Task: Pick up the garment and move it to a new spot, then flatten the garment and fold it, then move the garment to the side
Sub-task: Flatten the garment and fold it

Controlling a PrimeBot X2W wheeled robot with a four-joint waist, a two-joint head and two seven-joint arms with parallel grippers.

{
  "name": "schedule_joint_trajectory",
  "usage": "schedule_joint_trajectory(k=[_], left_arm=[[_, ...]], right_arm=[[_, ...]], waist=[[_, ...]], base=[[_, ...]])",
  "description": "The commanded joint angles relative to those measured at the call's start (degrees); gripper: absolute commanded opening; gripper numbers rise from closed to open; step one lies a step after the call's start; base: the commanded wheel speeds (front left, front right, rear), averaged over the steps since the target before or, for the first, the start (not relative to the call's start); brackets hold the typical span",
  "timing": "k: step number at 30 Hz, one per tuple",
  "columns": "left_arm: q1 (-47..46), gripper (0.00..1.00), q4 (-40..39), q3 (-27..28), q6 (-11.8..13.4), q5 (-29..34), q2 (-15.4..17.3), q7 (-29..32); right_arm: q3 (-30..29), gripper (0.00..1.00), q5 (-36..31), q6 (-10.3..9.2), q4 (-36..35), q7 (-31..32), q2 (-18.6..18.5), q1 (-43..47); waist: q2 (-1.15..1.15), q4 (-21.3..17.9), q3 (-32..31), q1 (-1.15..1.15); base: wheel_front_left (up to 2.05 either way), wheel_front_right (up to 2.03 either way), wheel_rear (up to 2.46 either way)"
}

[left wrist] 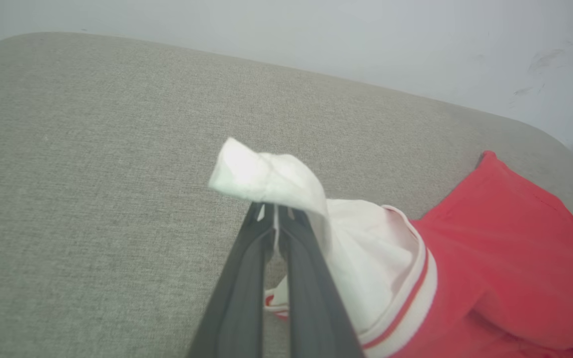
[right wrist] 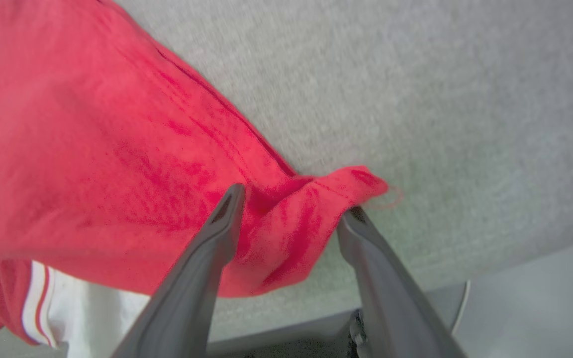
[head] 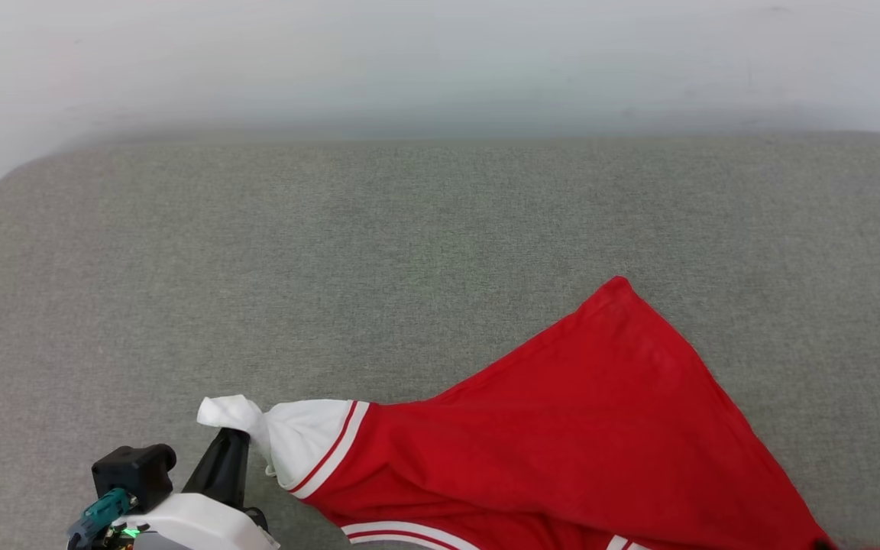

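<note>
Head view first, biggest stuff down. The grey fabric-covered counter (head: pixel 333 267) takes up most of the shot, with a pale wall (head: pixel 440 61) behind it. The garment (head: pixel 577 428) lies on the near right part of the counter. Its red body fans out in a rough triangle with one corner pointing away from the robot, and the bottom runs off the near edge of the picture. I can't make out any lettering or number from these angles, just red-and-white striped trim where the white sleeve (head: pixel 310 435) starts.

That sleeve is pulled out to the left, and the left tool (head: pixel 235 431) has its end. In the left wrist view, the left tool (left wrist: pixel 274 219) has both dark fingers pressed together, with a bunched bit of the white sleeve (left wrist: pixel 366 248) pinched at the tips and flopping over the top, above the counter (left wrist: pixel 92 149).

Right wrist view is a bit blurry. The right tool (right wrist: pixel 294 203) has its fingers (right wrist: pixel 202 258) spread well apart, and a red corner of the garment (right wrist: pixel 92 149) sits loosely between them, not clamped, over the counter (right wrist: pixel 440 99).
</note>
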Motion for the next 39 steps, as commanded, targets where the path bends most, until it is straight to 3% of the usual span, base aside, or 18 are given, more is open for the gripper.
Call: schedule_joint_trajectory(k=[1, 8, 14, 19, 24, 29, 33, 39], left_arm=[[0.58, 0.00, -0.28, -0.13, 0.23, -0.05, 0.02, 0.17], [-0.77, 0.00, -0.49, -0.70, 0.02, 0.21, -0.49, -0.05], [-2.77, 0.00, -0.77, -1.51, -0.07, 0.73, -1.16, -0.50], [-4.89, 0.00, -0.79, -2.48, -0.71, 1.19, -2.01, -0.69], [-7.67, 0.00, -0.27, -4.11, -1.81, 1.68, -3.36, -1.07], [-10.79, 0.00, 0.46, -5.74, -3.02, 2.21, -5.11, -1.61], [-13.24, 0.00, 1.30, -6.46, -3.78, 2.56, -6.24, -2.17], [-15.45, 0.00, 1.85, -7.37, -4.56, 3.10, -7.21, -2.94]], right_arm=[[0.07, 1.00, -0.75, -0.05, -0.72, -3.74, 0.12, -1.86], [1.38, 1.00, -3.37, -0.05, -1.80, -20.14, -1.03, -7.60], [5.89, 1.00, -5.03, -0.06, 1.69, -23.44, -4.28, -15.64], [11.58, 1.00, -4.44, -0.05, 5.89, -17.40, -10.26, -23.31], [18.04, 1.00, -0.38, -0.06, 8.73, -3.75, -17.40, -30.39], [22.58, 1.00, 3.63, -0.06, 10.58, 8.81, -22.15, -36.66], [25.95, 1.00, 4.78, -0.06, 12.41, 12.67, -24.19, -40.63], [29.84, 1.00, 6.51, -0.06, 16.28, 12.80, -25.23, -43.62]], waist=[[0.00, 0.26, -0.27, 0.01], [0.00, 1.61, -0.26, 0.01], [0.00, 3.01, 1.26, 0.01], [0.00, 5.03, 3.00, 0.01], [0.00, 7.83, 4.98, 0.01], [0.00, 10.43, 7.85, 0.01], [0.00, 12.06, 10.16, 0.01], [0.00, 13.60, 12.25, 0.01]], base=[[0.00, 0.00, 0.00], [0.00, 0.00, 0.00], [0.00, 0.00, 0.00], [0.00, 0.00, 0.00], [0.00, 0.00, 0.00], [0.00, 0.00, 0.00], [0.00, 0.00, 0.00], [0.00, 0.00, 0.00]])
